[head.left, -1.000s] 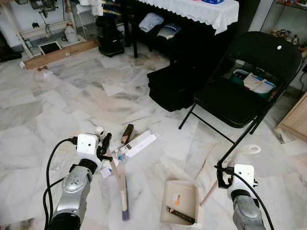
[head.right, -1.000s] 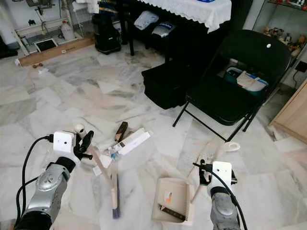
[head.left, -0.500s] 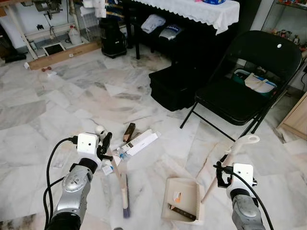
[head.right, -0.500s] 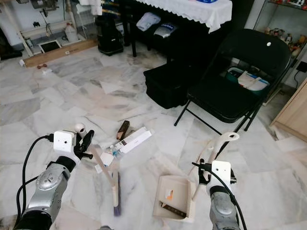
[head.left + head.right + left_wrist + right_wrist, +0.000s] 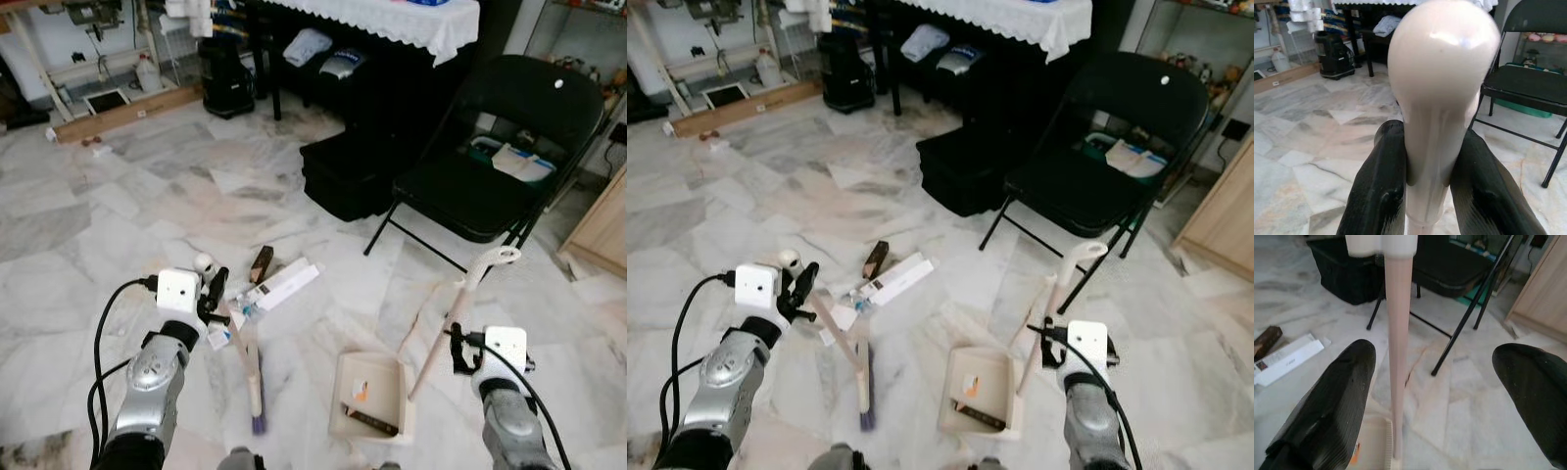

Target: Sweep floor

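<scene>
**Sweep floor: broom-to-dustpan geometry**

Left gripper [image 5: 212, 291] sits lower left of the frame, fingers [image 5: 1381, 191] pressed tight on the rounded top of the broom [image 5: 247, 354] handle. Handle's long axis runs from the gripper down and slightly right; bristle head rests on the floor [image 5: 118, 215] near bottom centre.

Dustpan [image 5: 371, 394] lies flat on the floor at lower centre-right, just beside the bristles and to their right. Its long handle [image 5: 453, 318] rises up and right, toward the folding chair [image 5: 495, 147]. Right gripper [image 5: 457, 350] is at lower right; fingers [image 5: 1327, 406] spread wide, w/ the handle between them but nearer one finger, contact not clear.

Litter: white box [image 5: 279, 286], brown block [image 5: 261, 263], small scraps near the left gripper, above and left of the pan. A few bits already lie in the pan.

Judgement: next stroke needs bristles drawn from the litter toward the pan mouth, i.e. rightward and down-frame. Left arm is the nearer one for that.
</scene>
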Controlling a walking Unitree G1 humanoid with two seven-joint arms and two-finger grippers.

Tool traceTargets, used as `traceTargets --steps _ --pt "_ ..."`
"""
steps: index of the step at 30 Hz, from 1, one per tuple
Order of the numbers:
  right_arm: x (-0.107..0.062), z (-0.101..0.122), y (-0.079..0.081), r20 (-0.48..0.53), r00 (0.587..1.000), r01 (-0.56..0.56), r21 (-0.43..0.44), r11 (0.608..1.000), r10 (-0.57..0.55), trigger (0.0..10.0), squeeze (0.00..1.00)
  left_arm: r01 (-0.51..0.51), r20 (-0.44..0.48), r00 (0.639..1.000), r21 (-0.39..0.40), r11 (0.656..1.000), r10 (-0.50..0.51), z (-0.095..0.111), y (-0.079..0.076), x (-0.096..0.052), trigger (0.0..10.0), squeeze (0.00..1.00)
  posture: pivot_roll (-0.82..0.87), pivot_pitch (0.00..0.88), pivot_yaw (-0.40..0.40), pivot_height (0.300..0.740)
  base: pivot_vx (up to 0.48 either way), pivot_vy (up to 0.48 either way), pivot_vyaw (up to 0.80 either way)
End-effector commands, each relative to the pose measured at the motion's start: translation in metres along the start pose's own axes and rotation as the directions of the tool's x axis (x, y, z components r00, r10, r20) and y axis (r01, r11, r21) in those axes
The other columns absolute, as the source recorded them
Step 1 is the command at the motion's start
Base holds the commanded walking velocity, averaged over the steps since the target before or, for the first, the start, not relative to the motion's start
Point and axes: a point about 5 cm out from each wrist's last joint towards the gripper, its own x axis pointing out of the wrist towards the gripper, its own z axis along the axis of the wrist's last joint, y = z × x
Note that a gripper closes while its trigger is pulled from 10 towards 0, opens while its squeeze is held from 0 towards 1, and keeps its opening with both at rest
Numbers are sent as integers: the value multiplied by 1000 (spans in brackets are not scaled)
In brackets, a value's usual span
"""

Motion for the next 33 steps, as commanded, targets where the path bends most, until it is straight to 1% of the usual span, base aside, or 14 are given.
traceTargets --steps 1,7,21,33 --pt "2 0 -3 -19 1000 4 -1 1000 -4 10000 0 -2 -15 1000 6 1000 2 -2 3 -2 10000 0 39 87 30 670 0 0 0" --pt "11 12 -3 -10 1000 3 7 1000 -3 10000 0 2 -20 1000 10 1000 -2 -1 4 -3 10000 0 46 92 34 670 0 0 0" --pt "16 19 5 -14 999 -28 24 999 29 10000 0 10 -30 999 17 1000 -10 -2 4 -5 10000 0 55 109 47 670 0 0 0" --pt "27 38 5 13 998 -62 12 998 62 10000 0 13 -32 999 23 1000 -12 0 5 -6 10000 0 61 115 56 670 0 0 0"
